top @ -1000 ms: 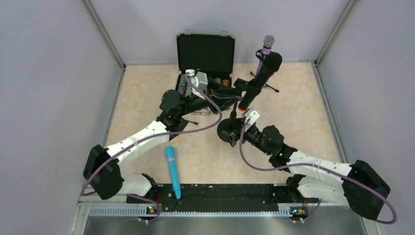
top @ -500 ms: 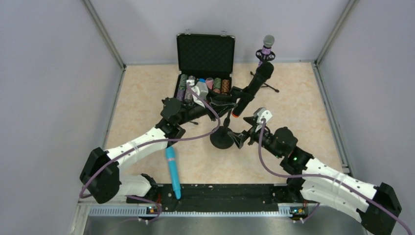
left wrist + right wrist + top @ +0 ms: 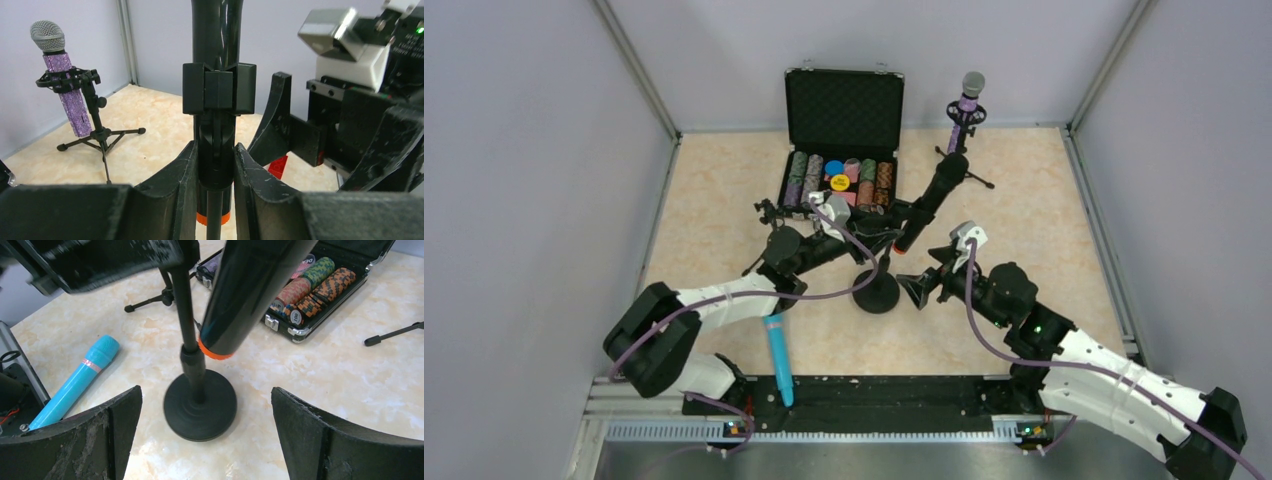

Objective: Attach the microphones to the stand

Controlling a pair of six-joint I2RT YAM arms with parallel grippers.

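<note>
Glittery purple microphone (image 3: 969,95) sat in its tripod stand (image 3: 100,135) at the desk's far edge, black microphone (image 3: 932,195) was clipped to the round-base stand (image 3: 877,292) mid-desk with the left pincer (image 3: 215,170) clamped on it and the right pincer (image 3: 202,405) gaping empty, and the turquoise microphone (image 3: 775,345) lay unmounted by the near edge.

Turquoise microphone (image 3: 775,345), glittery purple microphone (image 3: 67,105) with silver grille, black microphone (image 3: 929,200) with orange end, striped chips (image 3: 869,175), beige marbled desk (image 3: 1044,200).

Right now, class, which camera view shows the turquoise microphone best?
Top external: the turquoise microphone lies almost whole on the table at its near edge. Right wrist shows it closer, but a finger hides its lower end. Left wrist misses it.
</note>
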